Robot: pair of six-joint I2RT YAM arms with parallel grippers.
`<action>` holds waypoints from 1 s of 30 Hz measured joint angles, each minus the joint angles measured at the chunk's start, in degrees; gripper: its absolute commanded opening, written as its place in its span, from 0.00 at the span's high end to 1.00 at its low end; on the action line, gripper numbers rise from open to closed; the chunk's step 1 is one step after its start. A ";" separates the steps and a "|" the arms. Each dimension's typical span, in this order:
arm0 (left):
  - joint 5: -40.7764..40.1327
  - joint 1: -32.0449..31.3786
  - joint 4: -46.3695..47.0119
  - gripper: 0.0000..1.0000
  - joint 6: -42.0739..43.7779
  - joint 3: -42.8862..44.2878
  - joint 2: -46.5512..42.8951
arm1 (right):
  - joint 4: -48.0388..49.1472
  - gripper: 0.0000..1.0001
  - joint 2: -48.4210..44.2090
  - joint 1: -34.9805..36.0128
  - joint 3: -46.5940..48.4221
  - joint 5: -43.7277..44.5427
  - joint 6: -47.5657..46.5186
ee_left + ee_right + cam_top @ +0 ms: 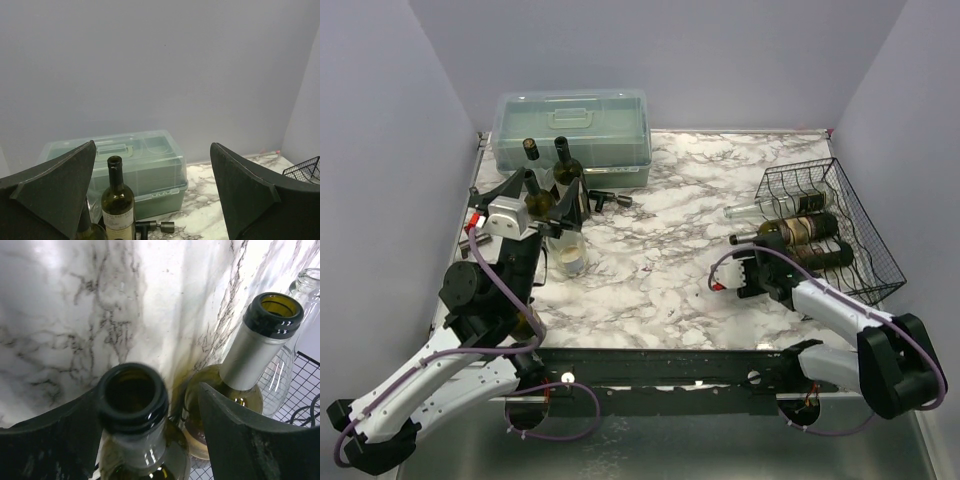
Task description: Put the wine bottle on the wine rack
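Observation:
The black wire wine rack point(865, 235) stands at the right with three bottles lying in it: a clear one point(760, 208), a silver-necked one point(765, 236) and a dark one point(820, 255). My right gripper point(740, 272) is open at the rack's left end. In the right wrist view point(150, 440) the dark bottle's neck point(132, 395) lies between the fingers, with a gap to the right finger point(250, 440). The silver-necked bottle point(255, 345) lies beside it. My left gripper point(548, 205) is wide open in front of two upright green bottles point(563, 160); the nearer one point(117, 200) shows left of centre.
A translucent grey-green plastic box with a handle point(572, 130) stands at the back left behind the upright bottles. A small dark corkscrew-like piece point(605, 200) lies near it. A clear glass point(570, 257) stands beside the left arm. Rack wire point(305, 390) shows at the right wrist view's edge.

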 measured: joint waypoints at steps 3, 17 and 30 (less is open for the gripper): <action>0.00 0.00 0.00 0.02 0.15 0.00 0.57 | -1.88 0.17 -3.43 0.09 -1.22 -1.64 -0.33; 0.07 1.07 -0.04 0.02 0.76 -0.02 2.29 | -8.35 0.07 -18.75 11.28 -3.45 -8.61 2.71; 0.35 8.17 -9.84 0.02 -4.42 8.31 13.73 | 1.81 0.01 -25.59 16.17 5.75 -26.67 31.67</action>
